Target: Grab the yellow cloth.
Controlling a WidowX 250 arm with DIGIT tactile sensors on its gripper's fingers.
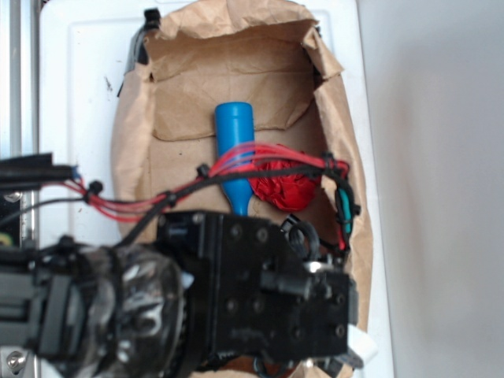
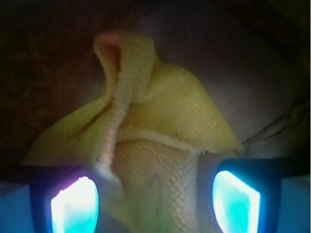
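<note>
Wrist view shows the yellow cloth [image 2: 160,141] rising in a rumpled peak between the two glowing fingertips [image 2: 75,206] of the claw [image 2: 155,204] — the jaws stand apart on either side of it, not yet pinched. In the exterior view the arm hides the cloth; only a brown paper bag [image 1: 236,87] on the white bench [image 1: 79,94], a blue bottle [image 1: 235,150] and a red cloth ball [image 1: 285,185] show. The terry looks soft, light and limp — it should bunch rather than slip. The raised ridge between the pads seems the best hold.
</note>
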